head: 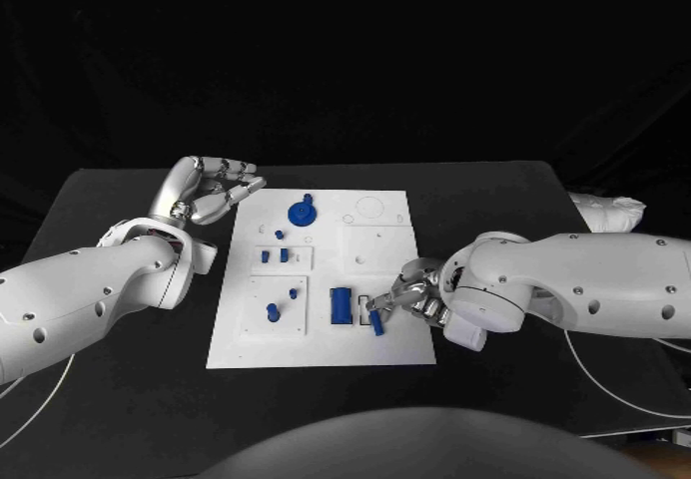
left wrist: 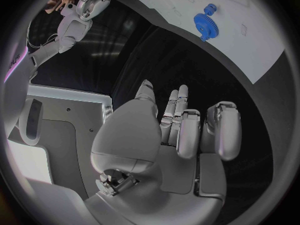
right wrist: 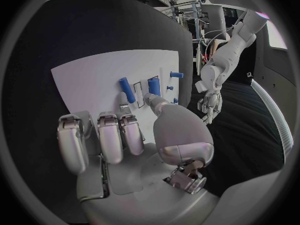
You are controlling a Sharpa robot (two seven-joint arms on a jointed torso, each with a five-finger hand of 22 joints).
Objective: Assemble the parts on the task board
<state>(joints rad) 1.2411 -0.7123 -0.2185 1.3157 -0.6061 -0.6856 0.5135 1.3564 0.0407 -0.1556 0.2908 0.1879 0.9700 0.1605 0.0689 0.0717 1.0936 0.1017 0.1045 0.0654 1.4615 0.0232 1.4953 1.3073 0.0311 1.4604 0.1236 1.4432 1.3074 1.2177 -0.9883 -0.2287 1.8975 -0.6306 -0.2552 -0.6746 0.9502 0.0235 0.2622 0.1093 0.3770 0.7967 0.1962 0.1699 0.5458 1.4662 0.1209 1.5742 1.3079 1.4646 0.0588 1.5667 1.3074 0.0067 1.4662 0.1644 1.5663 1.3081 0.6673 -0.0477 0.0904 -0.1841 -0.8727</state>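
Landmark: flat white rectangular task board (head: 381,344), centre of the black table (head: 130,200).
Right hand (head: 407,297): over the board's right edge, fingers bent beside a short blue plastic bar (head: 375,322); I cannot tell whether it pinches the bar or only touches it.
Left hand (head: 216,187): off the board's far left corner, fingers loosely curled, holding nothing.
Other parts: blue toothed gear (head: 303,212) at the board's far end; blue block lying flat just left of the bar.
Risk: a shallow fingertip hold could let the bar tip or skid across the smooth board and miss its slot.
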